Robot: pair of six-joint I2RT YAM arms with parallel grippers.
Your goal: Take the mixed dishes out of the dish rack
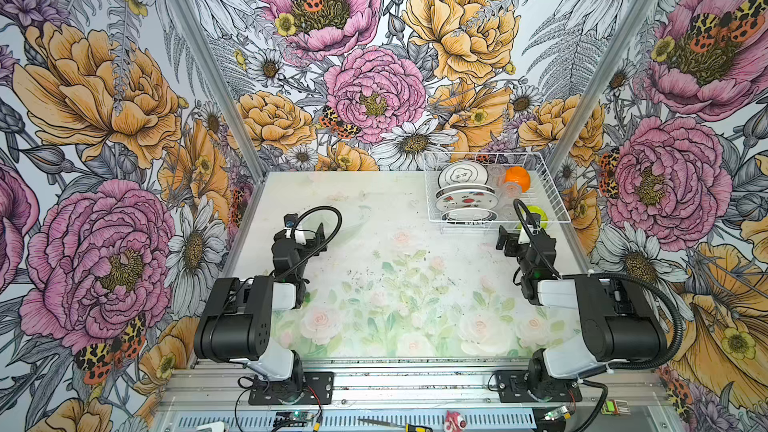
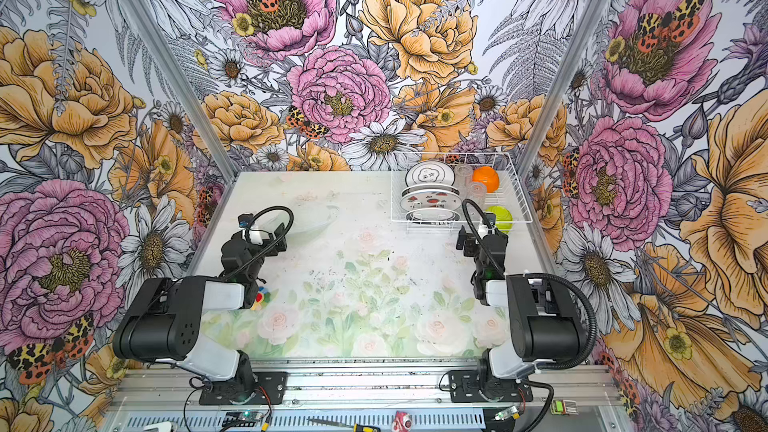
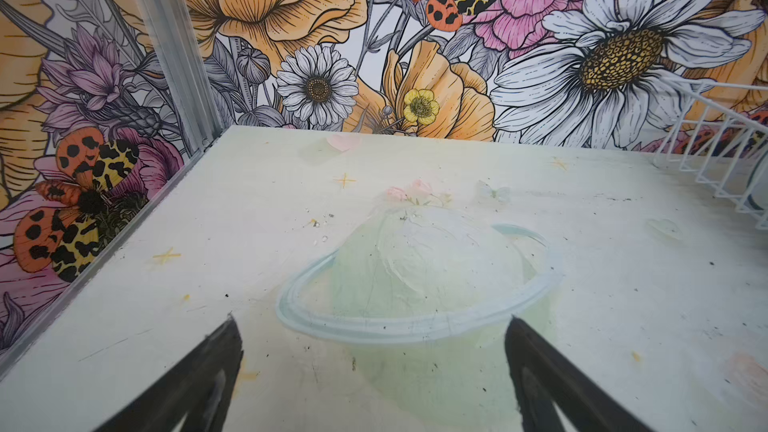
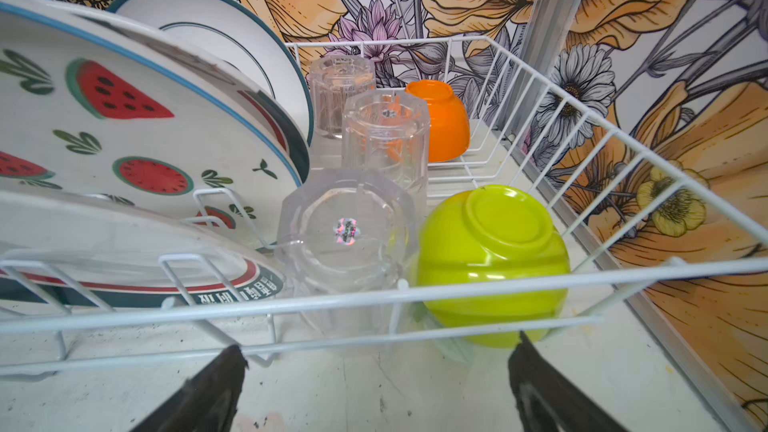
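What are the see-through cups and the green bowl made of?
The see-through cups look like clear hard plastic, faceted and slightly cloudy; glass is possible. The green bowl looks like glossy moulded plastic: even bright colour, soft highlights.

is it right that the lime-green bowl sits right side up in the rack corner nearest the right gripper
No, the lime-green bowl sits upside down, base up; the right wrist view shows it. It is indeed in the dish rack corner nearest the right gripper.
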